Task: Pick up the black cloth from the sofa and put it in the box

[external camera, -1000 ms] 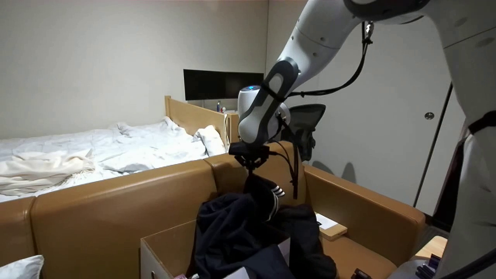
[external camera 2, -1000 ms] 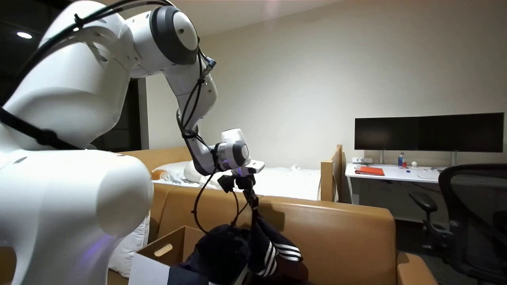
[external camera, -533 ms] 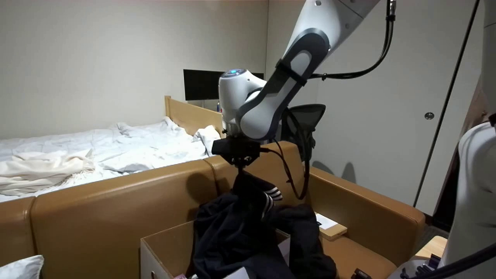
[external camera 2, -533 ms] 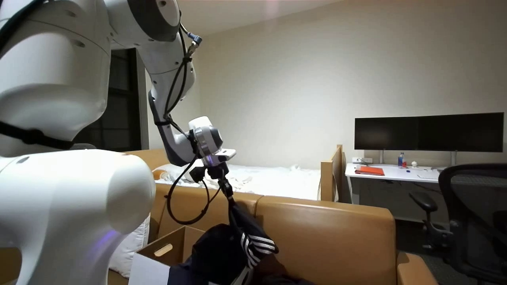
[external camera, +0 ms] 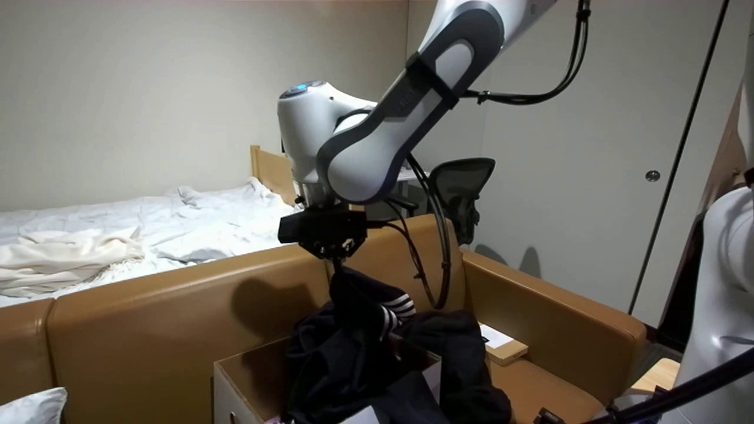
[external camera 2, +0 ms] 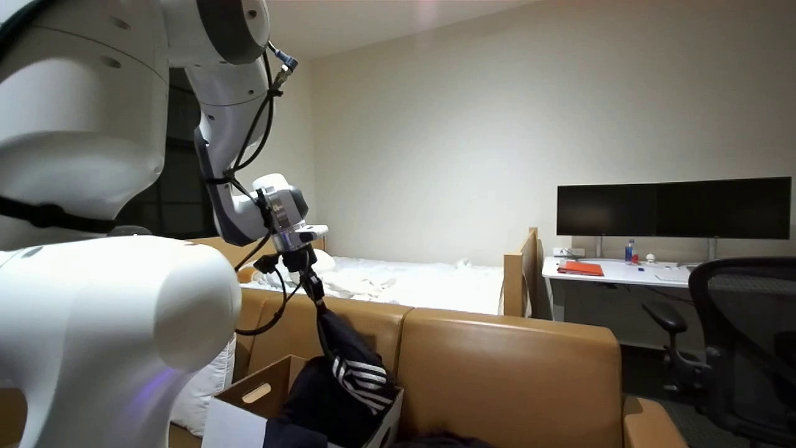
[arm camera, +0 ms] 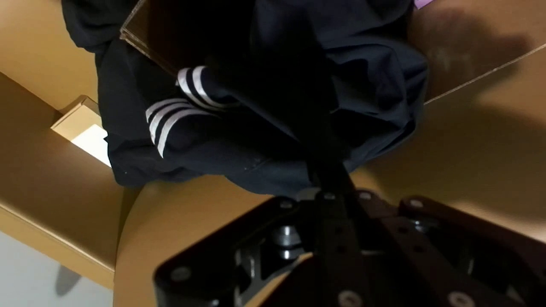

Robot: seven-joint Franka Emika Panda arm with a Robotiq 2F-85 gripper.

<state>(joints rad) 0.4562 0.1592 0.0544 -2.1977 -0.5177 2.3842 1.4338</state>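
My gripper [external camera: 337, 266] is shut on one end of the black cloth [external camera: 347, 359], above the box. From the fingers the cloth hangs in a taut dark fold with white stripes, seen in both exterior views. Much of its bulk lies in the box [external camera: 231, 393], whose light walls and brown inside show around it. More dark fabric drapes past the box's corner onto the seat of the sofa [external camera: 177, 312]; whether it is all one piece I cannot tell. In the wrist view, the cloth [arm camera: 264, 170] leads up to my closed fingers, and the pinched part is too dark to make out.
A small carton with white paper [external camera: 506, 347] lies on the seat by the sofa arm [external camera: 554, 300]. The sofa back [external camera 2: 504, 361] rises behind the box. A white pillow [external camera 2: 208, 389] stands beside the box. Behind are a bed [external camera: 177, 227] and an office chair [external camera: 462, 188].
My gripper has moved left in both exterior views, still holding the cloth. The striped fold has been drawn along with it, over the box, uncovering more of the box's right-hand wall.
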